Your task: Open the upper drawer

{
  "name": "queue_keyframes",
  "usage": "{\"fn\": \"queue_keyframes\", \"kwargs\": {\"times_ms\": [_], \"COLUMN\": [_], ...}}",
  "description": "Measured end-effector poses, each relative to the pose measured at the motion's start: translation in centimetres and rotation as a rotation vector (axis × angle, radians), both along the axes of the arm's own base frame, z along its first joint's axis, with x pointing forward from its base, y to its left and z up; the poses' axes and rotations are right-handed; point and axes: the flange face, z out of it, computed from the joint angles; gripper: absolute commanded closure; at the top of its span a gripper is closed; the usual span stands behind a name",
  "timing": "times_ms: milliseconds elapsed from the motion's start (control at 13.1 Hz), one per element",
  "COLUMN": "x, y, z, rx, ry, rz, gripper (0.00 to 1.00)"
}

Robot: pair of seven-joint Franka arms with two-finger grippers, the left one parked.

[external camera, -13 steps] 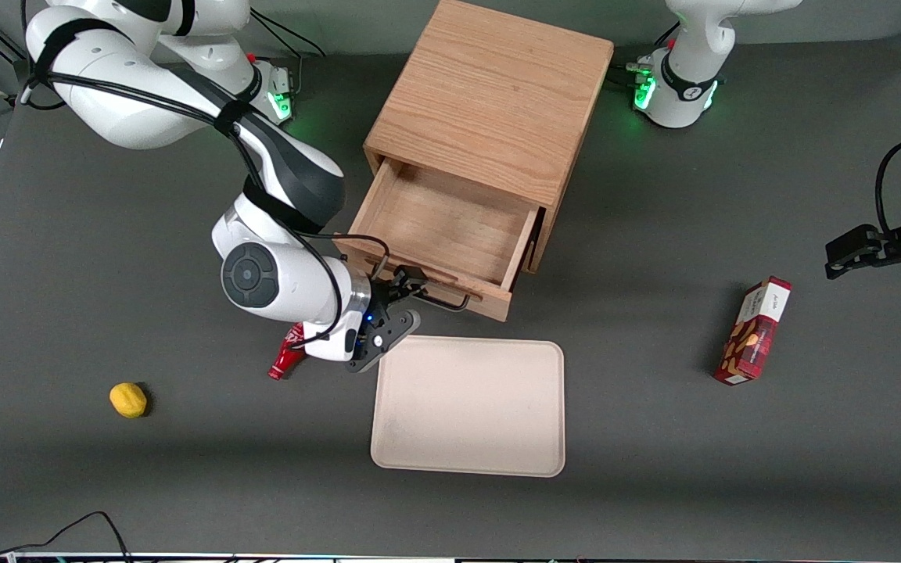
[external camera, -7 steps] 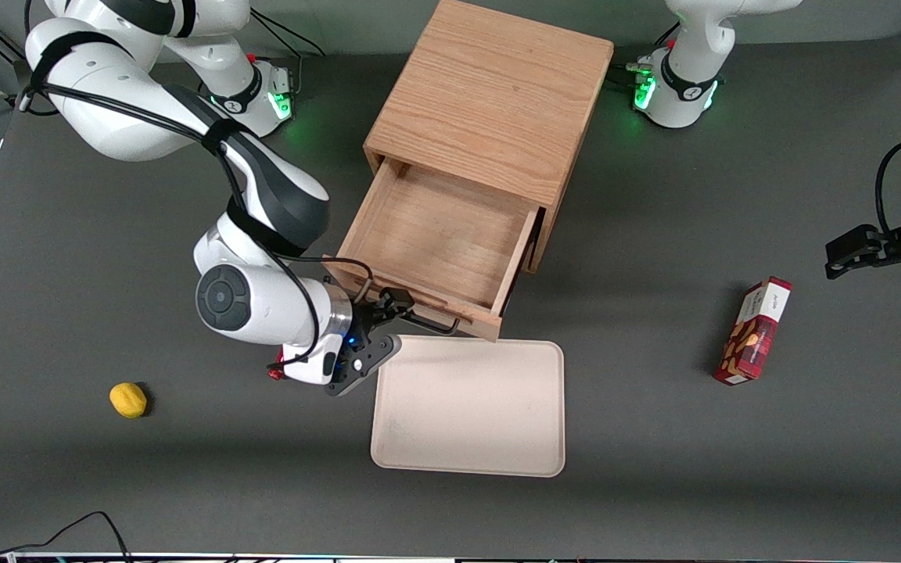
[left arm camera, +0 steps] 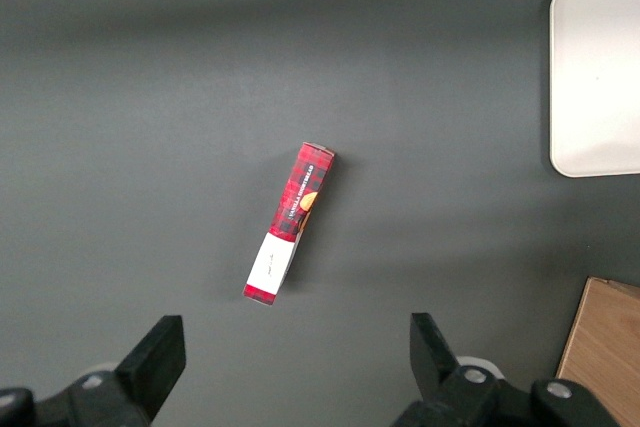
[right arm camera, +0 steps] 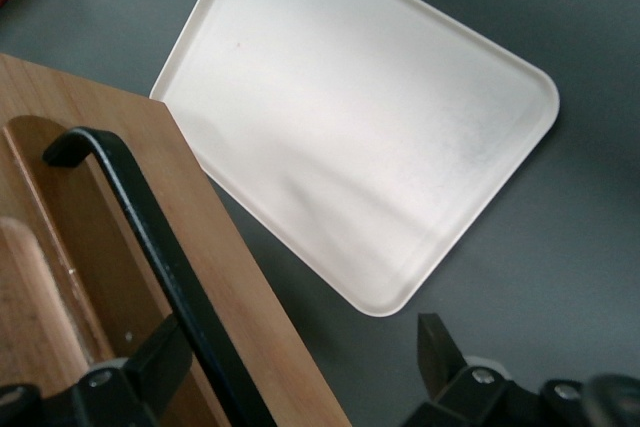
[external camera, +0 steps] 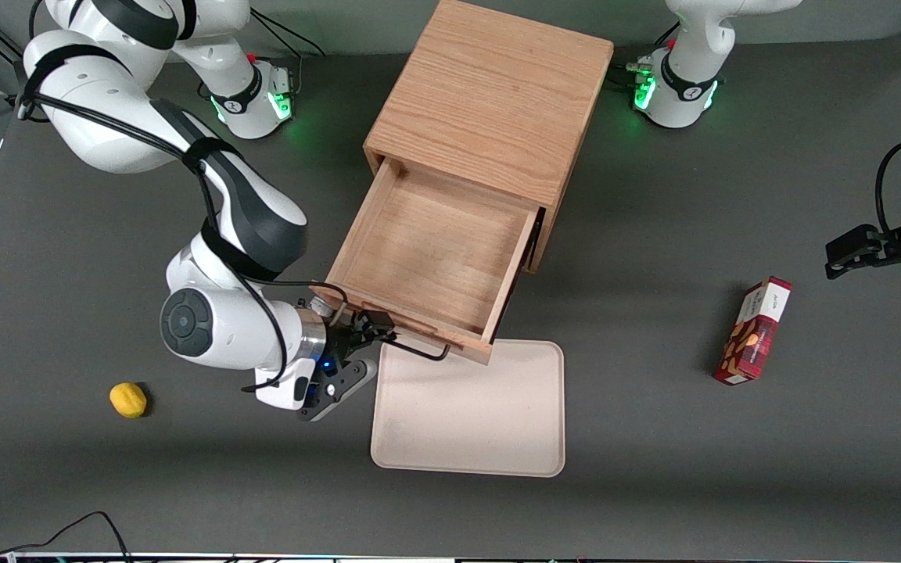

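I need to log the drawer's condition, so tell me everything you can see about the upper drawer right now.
The upper drawer is a shallow tray of light oak-like wood, pulled well out of the boxy cabinet and showing nothing inside. A thin black bar handle runs along its front panel. Its front edge overhangs the cream tray lying on the table nearer the front camera. The gripper is at the handle's end toward the working arm, one finger on each side of the bar in the wrist view.

A cream tray (external camera: 468, 422), a yellow lemon (external camera: 128, 399) and a red carton (external camera: 753, 331) lie on the table.
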Motion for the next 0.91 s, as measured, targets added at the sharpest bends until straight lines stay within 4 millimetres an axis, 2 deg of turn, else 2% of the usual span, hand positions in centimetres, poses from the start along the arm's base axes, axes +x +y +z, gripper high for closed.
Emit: {"fn": "queue_keyframes", "kwargs": {"times_ms": [305, 457, 533, 610, 762, 914], "x": [0.1, -0.1, -0.5, -1.5, -4.8, -7.7], "y": [0.1, 0.5, 0.5, 0.2, -0.9, -4.1], "z": [0.8, 3.1, 5.8, 9.4, 17.1, 23.6], "rx": [0.004, 0.009, 0.003, -0.017, -0.097, -0.203], "ry": [-0.008, -0.026, -0.048, -0.071, -0.095, -0.128], "rz": [0.004, 0.016, 0.023, 0.034, 0.059, 0.022], "gripper": [0.00, 0.00, 0.00, 0.00, 0.00, 0.00]}}
